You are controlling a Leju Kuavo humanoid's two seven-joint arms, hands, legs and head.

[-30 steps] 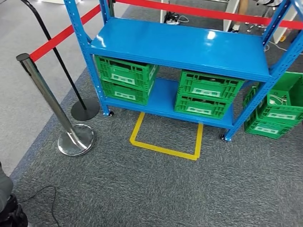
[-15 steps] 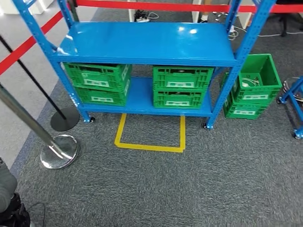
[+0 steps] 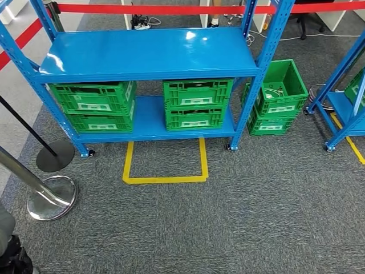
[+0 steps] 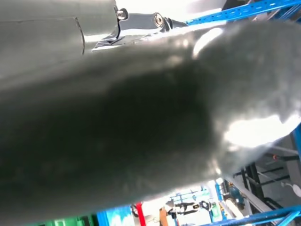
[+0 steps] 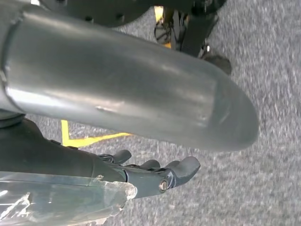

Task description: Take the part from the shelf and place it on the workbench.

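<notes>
The blue shelf (image 3: 146, 54) stands ahead in the head view, its top board bare. On the lower board sit two stacks of green crates, one at the left (image 3: 92, 105) and one at the right (image 3: 195, 103); I cannot make out a part in them. My left hand (image 3: 9, 251) hangs at the picture's lower left corner, far from the shelf. The left wrist view has the blurred grey thumb (image 4: 142, 132) close to the lens, hiding the fingers. My right hand (image 5: 156, 172) hangs over the grey carpet with its dark fingers stretched out and nothing in them.
A yellow tape outline (image 3: 165, 178) marks the carpet before the shelf. Two more green crates (image 3: 275, 97) stand stacked on the floor right of it, and a second blue shelf (image 3: 344, 108) stands further right. Left are a chrome post base (image 3: 51, 197), a black base (image 3: 55, 155) and red belts (image 3: 163, 8).
The camera has turned right: the whole scene slid left, the shelf now faces me squarely, and the second blue shelf came into view at the right.
</notes>
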